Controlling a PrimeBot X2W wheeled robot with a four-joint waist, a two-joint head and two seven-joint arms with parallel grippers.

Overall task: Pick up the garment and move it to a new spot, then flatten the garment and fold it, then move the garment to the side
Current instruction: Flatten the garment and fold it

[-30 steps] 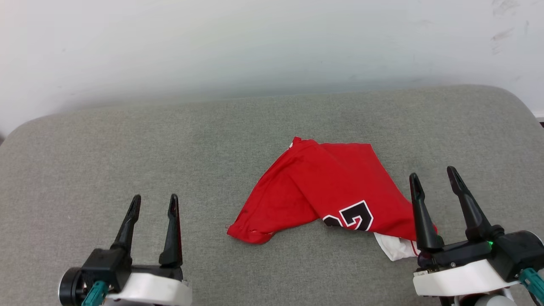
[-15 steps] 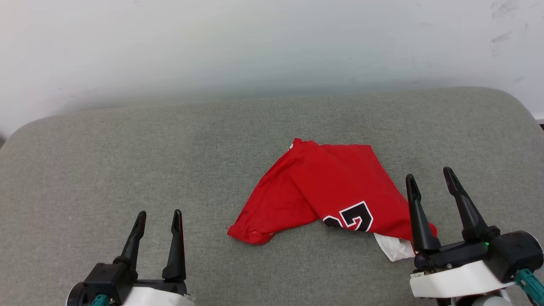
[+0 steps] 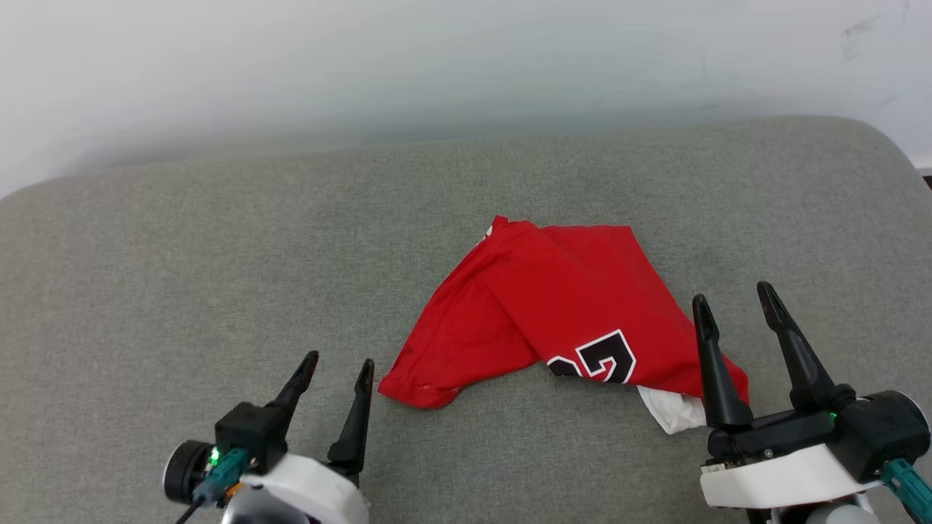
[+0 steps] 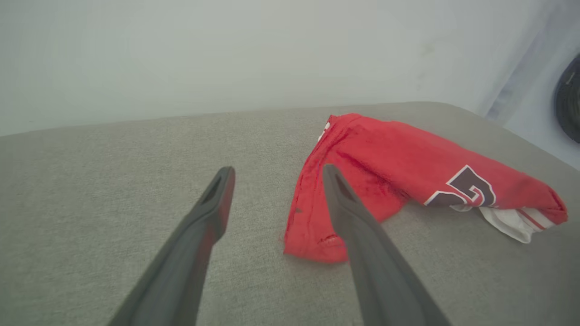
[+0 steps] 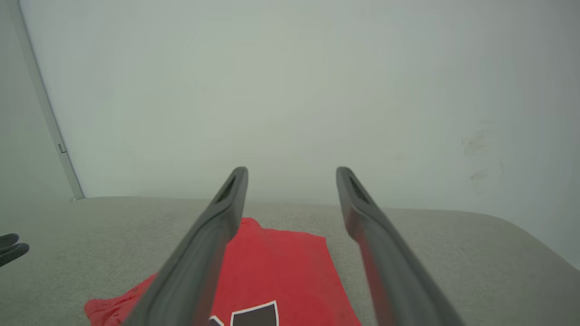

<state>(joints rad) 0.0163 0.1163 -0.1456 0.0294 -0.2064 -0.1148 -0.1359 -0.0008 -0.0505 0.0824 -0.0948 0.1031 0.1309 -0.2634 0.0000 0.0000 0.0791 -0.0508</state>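
Red thin fabric in a loosely folded heap: the red basketball jersey with white sleeves (image 3: 561,306) lies on the grey woven upholstered cushion (image 3: 182,255). In the head view it sits a little right of the middle, well short of the pale wall (image 3: 437,58) behind. Part of a black white-outlined numeral (image 3: 601,360) shows along its near edge. A white sleeve with a red stripe (image 3: 673,411) pokes out from under the red cloth at the near right corner.

The left gripper (image 3: 339,361) sits at the lower left of the head view, its two long dark fingers slanted toward the jersey. Its jaws are spread wide and hold nothing. The tip nearer the cloth is just beside the jersey's near left corner (a thin strip of grey shows between them). In the left wrist view that finger crosses in front of the red hem, and whether it touches cannot be told.

The right gripper (image 3: 732,294) sits at the lower right, fingers pointing up the head view. Its jaws are also wide apart and empty. Its inner finger passes in front of the jersey's right corner, just beside the white sleeve. In the right wrist view the red cloth lies below the fingers, mostly under the left one, and how high the gripper hangs over it is unclear.
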